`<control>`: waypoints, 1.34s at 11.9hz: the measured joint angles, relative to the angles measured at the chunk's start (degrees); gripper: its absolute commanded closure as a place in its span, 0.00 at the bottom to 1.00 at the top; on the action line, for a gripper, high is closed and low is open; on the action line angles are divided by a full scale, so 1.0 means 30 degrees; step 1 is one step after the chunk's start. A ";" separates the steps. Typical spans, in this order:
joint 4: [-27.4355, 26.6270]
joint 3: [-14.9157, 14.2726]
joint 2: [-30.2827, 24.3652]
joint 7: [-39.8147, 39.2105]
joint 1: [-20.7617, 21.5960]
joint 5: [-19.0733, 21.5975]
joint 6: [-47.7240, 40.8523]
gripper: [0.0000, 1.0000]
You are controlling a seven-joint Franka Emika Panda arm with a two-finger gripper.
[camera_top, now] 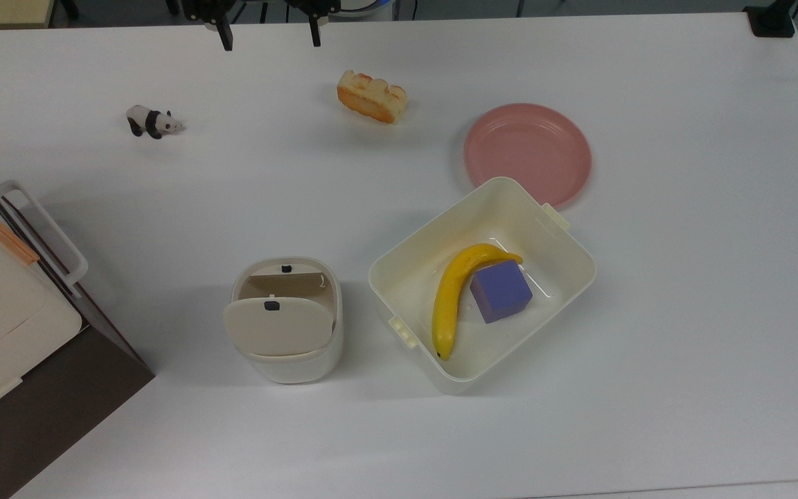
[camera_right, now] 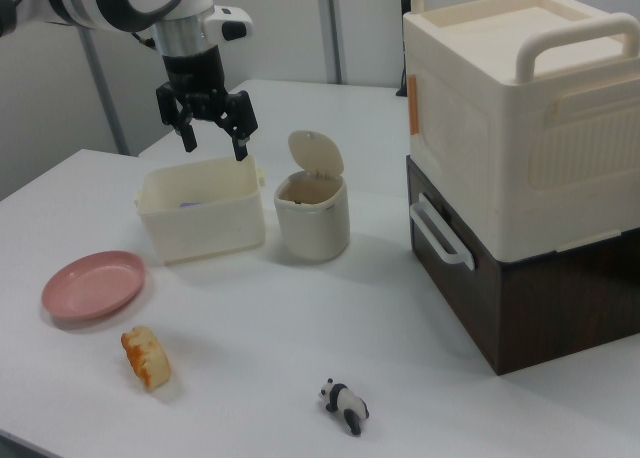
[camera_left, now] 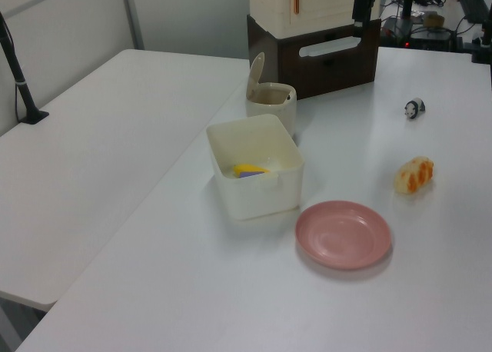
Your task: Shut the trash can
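The trash can (camera_top: 287, 360) is a small cream bin near the table's front in the top view, left of a larger tub. Its beige lid (camera_top: 276, 327) with a black button stands tilted up on its hinge, and the brownish inside shows behind it. The left view has the trash can (camera_left: 274, 107) with its lid (camera_left: 255, 71) raised; in the right view the trash can (camera_right: 312, 223) has its lid (camera_right: 316, 153) upright. My gripper (camera_top: 271, 34) hangs open and holds nothing at the top view's upper edge, well apart from the can. In the right view the gripper (camera_right: 213, 140) hovers above the tub's rim.
A cream tub (camera_top: 406, 267) holds a banana (camera_top: 451, 298) and a purple cube (camera_top: 501, 291). A pink plate (camera_top: 528, 152), a bread piece (camera_top: 372, 96) and a toy panda (camera_top: 152, 122) lie farther back. A cream crate on a dark box (camera_right: 520, 168) stands beside the can.
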 measured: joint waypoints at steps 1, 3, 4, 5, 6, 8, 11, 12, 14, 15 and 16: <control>0.0000 0.0000 0.0000 0.0000 0.0000 0.0000 0.0000 0.00; 0.0000 0.0000 0.0003 0.0000 0.0000 0.0000 0.0000 0.00; 0.0027 0.0000 0.0024 0.0000 0.0000 0.0000 0.0051 0.00; 0.0083 -0.0007 0.0073 0.0000 -0.0007 0.0000 0.0127 0.00; 0.0123 -0.0026 0.0108 0.0000 -0.0032 0.0000 0.0167 0.00; 0.0164 -0.0099 0.0113 0.0000 -0.0070 0.0000 0.0179 0.00; 0.0181 -0.0208 0.0120 0.0000 -0.0103 0.0000 0.0179 0.00; 0.0181 -0.0285 0.0134 0.0000 -0.0152 -0.0001 0.0179 0.00; 0.0180 -0.0335 0.0191 -0.0026 -0.0628 -0.0003 0.0197 0.00; 0.0179 -0.0351 0.0229 -0.0062 -0.0946 -0.0004 0.0513 0.00; 0.0178 -0.0355 0.0269 -0.0132 -0.1210 -0.0004 0.0797 0.00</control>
